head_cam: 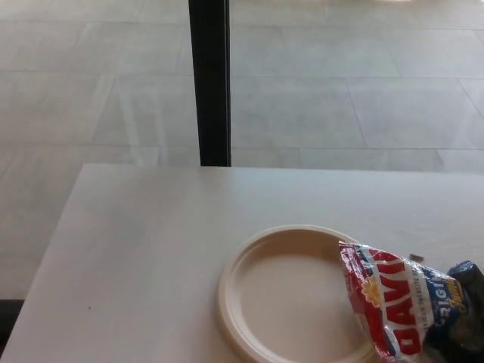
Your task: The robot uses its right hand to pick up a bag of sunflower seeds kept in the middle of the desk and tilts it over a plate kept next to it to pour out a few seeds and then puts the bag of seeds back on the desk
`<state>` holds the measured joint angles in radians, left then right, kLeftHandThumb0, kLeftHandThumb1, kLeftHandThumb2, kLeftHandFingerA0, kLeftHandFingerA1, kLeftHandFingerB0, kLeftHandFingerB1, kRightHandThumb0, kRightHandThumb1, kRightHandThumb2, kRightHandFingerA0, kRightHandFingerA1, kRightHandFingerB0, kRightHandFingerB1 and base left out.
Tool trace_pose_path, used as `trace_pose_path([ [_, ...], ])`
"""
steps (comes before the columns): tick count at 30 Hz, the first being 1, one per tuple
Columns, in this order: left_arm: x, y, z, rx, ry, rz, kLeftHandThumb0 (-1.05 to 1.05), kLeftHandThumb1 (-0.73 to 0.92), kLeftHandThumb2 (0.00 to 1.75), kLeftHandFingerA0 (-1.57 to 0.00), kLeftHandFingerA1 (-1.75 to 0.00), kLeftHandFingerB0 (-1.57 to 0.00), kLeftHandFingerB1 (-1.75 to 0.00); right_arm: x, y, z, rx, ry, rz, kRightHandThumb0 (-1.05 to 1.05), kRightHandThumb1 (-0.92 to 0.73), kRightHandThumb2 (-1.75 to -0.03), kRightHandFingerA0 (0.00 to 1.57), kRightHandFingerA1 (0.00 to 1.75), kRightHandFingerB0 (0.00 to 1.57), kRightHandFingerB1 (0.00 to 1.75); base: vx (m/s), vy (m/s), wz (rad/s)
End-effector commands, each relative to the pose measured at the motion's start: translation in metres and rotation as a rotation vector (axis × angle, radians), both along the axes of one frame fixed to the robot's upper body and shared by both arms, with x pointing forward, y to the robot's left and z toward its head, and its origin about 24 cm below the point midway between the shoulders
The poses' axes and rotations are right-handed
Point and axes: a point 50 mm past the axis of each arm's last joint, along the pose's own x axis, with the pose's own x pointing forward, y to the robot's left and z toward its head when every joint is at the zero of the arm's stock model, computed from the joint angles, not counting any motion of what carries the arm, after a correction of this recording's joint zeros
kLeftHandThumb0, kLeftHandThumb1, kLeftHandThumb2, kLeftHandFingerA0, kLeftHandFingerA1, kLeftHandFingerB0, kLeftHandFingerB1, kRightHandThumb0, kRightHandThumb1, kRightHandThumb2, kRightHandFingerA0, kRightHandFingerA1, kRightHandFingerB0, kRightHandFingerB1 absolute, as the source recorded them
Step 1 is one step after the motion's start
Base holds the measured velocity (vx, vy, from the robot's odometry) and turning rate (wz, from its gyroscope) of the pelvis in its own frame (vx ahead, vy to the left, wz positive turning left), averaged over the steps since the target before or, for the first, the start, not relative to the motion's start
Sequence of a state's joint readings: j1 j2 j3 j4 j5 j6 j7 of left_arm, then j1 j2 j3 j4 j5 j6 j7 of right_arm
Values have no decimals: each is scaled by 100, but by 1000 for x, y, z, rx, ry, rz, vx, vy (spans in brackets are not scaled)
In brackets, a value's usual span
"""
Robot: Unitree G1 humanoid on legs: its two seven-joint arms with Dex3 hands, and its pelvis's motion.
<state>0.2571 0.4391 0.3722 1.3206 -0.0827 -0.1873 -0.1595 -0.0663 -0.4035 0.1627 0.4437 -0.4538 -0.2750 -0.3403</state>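
Note:
The red, white and blue bag of sunflower seeds (397,306) hangs tilted over the right rim of the cream plate (249,302). Its red end points left and slightly down. Its dark blue end runs into my right hand (473,318), a black shape at the lower right edge that is shut on the bag. Most of that hand is cut off by the picture's edge. The plate's bare middle shows no seeds. One loose seed (416,258) lies on the desk just beyond the bag. My left hand does not show.
The white desk (144,242) stretches left and back from the plate. Behind its far edge stands a black post (209,83) on a grey tiled floor.

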Motion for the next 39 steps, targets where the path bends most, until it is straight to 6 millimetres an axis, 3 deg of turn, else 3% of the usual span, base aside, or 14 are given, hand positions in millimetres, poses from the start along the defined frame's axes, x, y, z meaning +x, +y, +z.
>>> trace_pose_path([
  [1,-2,9,7,31,1,9,-68,69,61,-67,-72,-58,-52,9,-2,11,-6,42,26,-21,-45,-128,101,175,85,166,0,0,0],
  [5,-1,11,8,39,2,3,-68,69,61,-64,-74,-57,-53,21,-1,29,-199,-34,71,-36,-48,-117,123,143,108,135,0,0,0],
  [6,0,12,9,44,2,-1,-67,69,61,-67,-77,-60,-56,23,0,33,-193,-36,81,-29,-50,-115,99,175,79,171,0,0,0],
  [11,-4,12,9,47,7,31,-70,51,92,-67,-76,-51,-60,33,3,52,-272,-52,137,-34,-53,-117,95,175,72,170,0,0,0],
  [14,-4,12,9,49,20,2,-70,68,60,-67,-71,-55,-48,35,5,56,-296,-68,142,-33,-51,-115,98,175,77,159,0,0,0],
  [17,-5,12,10,51,36,-10,-70,70,61,-66,-67,-57,-48,41,10,68,-349,-94,174,-31,-51,-105,87,175,85,99,0,0,0],
  [19,-6,12,10,50,33,-12,-71,69,61,-68,-73,-59,-49,42,13,71,-349,-104,180,-38,-47,-114,116,134,89,116,0,0,0],
  [20,-6,12,10,49,33,-7,-71,69,61,-66,-70,-57,-48,43,15,72,-355,-108,183,-30,-43,-115,90,175,83,131,0,0,0],
  [24,-8,12,10,51,47,-16,-71,70,61,-66,-70,-58,-49,44,18,74,-340,-110,189,-30,-45,-119,90,175,74,164,0,0,0],
  [27,-9,13,10,34,26,26,-66,54,94,-62,-74,-52,-61,44,22,76,-341,-110,189,-30,-47,-112,93,175,83,128,0,0,0],
  [28,-9,13,10,34,32,23,-68,54,94,-62,-73,-52,-61,45,23,78,-343,-110,189,-38,-49,-114,116,134,92,115,0,0,0],
  [31,-12,13,11,34,44,5,-67,70,61,-62,-66,-55,-49,46,26,78,-355,-98,190,-28,-49,-109,91,175,72,158,0,0,0],
  [34,-12,13,11,37,44,11,-68,70,61,-64,-65,-55,-47,49,28,82,-369,-90,194,-25,-47,-111,92,175,84,125,0,0,0],
  [39,-15,13,11,39,54,17,-69,70,61,-64,-66,-55,-48,50,30,84,-374,-90,198,-27,-44,-113,93,175,82,137,0,0,0],
])
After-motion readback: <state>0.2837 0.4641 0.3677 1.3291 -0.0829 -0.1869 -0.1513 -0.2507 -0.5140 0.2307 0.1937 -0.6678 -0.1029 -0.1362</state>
